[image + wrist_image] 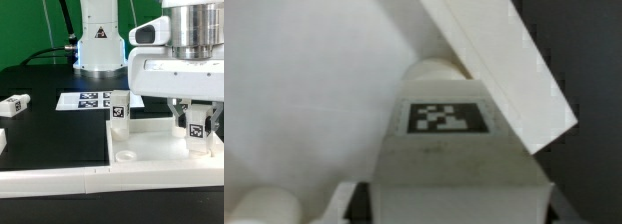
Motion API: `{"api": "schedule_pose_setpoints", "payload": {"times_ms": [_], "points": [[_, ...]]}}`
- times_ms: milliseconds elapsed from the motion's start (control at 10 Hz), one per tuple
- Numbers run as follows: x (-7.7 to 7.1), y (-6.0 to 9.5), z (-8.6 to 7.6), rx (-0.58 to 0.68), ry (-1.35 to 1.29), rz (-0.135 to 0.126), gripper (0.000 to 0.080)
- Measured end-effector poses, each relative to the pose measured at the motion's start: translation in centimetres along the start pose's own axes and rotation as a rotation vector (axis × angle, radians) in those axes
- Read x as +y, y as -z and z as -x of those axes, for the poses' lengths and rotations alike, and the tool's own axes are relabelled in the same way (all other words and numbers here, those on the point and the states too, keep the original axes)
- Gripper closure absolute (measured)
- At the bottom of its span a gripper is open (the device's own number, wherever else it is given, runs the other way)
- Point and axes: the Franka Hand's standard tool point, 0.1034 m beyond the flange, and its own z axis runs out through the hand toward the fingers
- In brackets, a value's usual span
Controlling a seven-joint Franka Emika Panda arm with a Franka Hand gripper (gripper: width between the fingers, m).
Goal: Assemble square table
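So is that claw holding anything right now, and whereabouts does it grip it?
Yes, it seems: the claw pinches a leg by two opposite sides, near its upper end.

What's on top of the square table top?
A free leg block upright at one corner, a second leg block inside the end effector. One empty round socket shows; what's beneath either leg is covered.

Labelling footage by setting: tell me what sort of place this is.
Probably a robotics lab bench: a robot arm over a black table, a printed marker board, a green backdrop.
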Motion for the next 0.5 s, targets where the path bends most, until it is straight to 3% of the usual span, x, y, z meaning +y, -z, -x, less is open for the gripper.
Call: {"api": "schedule_pose_setpoints", "payload": {"times_ms": [300,500], "points": [[0.23,-0.07,0.24,-0.012,-0.45,0.012,0.0511],[0.64,-0.23,0.19,-0.026,-0.767,-0.039,0.0509]]}}
